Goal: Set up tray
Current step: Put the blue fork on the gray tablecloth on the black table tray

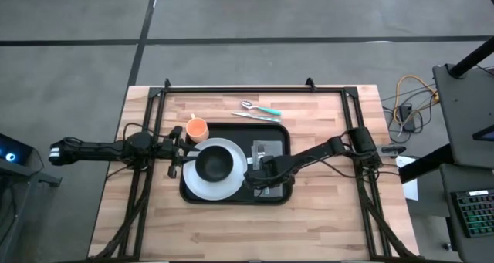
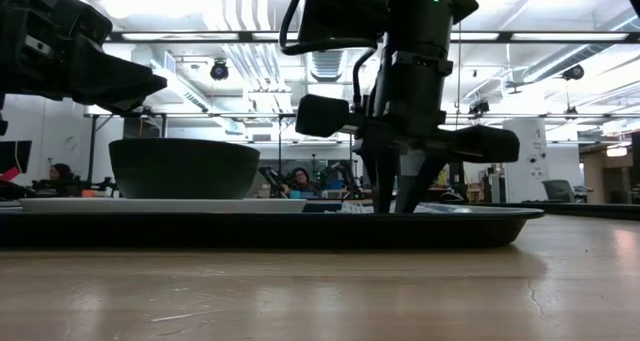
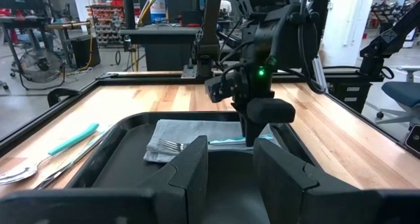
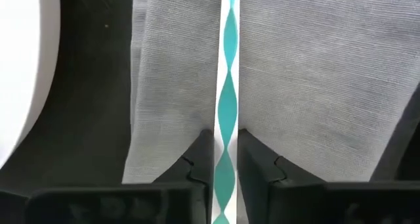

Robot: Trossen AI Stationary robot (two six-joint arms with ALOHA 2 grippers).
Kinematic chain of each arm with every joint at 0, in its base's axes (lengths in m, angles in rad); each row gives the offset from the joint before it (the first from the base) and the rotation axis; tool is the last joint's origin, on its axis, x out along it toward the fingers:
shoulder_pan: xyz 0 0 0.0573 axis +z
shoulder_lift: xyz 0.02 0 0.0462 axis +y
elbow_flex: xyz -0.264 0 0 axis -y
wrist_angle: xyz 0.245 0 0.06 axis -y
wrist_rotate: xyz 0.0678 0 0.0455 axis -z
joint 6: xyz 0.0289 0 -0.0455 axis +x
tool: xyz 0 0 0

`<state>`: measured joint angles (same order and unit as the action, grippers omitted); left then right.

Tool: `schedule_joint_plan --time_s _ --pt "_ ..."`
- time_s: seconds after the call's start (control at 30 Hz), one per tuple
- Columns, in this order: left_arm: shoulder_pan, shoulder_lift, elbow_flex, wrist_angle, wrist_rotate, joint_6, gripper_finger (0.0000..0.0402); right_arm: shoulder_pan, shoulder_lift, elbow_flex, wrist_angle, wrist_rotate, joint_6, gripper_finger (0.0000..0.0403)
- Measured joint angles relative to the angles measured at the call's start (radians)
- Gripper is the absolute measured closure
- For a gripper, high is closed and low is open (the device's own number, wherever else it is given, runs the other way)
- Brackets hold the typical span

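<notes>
The light wooden table [image 1: 309, 224] carries the large black rectangular tray [image 1: 280, 132] with rounded corners and a low raised rim at its middle, lying flat. On the tray's left part sits a round white plate [image 1: 231, 184] bearing a dark round bowl [image 1: 214, 164]; on its right part lies a folded grey cloth napkin [image 3: 172, 131], with a fork with a teal-and-white handle [image 4: 228, 86] lying on the napkin, tines [image 3: 172, 145] toward the tray's far end.

The right arm reaches from the table's right edge low over the tray, its right gripper [image 4: 225, 159] pointing down at the napkin, fingers close on either side of the fork's handle, clamped on it. The left arm stretches in from the left, its left gripper [image 3: 230, 165] beside the plate, fingers parted and holding nothing.

A small orange cup [image 1: 197, 128] stands in the tray's left far corner. A teal-handled spoon [image 1: 258, 107] and a knife [image 1: 255, 116] lie on the wood beyond the tray.
</notes>
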<state>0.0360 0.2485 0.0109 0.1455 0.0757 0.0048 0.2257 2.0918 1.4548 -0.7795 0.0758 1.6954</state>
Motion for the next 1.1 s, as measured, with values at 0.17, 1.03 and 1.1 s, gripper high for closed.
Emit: schedule_joint_plan --time_s 0.17,1.03,1.1 --pt "0.0 0.0 0.0 0.0 0.0 0.0 0.0297 0.0 -0.003 0.008 -0.006 0.002 0.022 0.0374" --pt "0.0 0.0 0.0 0.0 0.0 0.0 0.0297 0.012 -0.002 0.05 -0.081 0.055 0.175 0.0374" --pt "0.0 0.0 0.0 0.0 0.0 0.0 0.0297 0.012 -0.003 0.049 -0.095 0.055 0.188 0.0374"
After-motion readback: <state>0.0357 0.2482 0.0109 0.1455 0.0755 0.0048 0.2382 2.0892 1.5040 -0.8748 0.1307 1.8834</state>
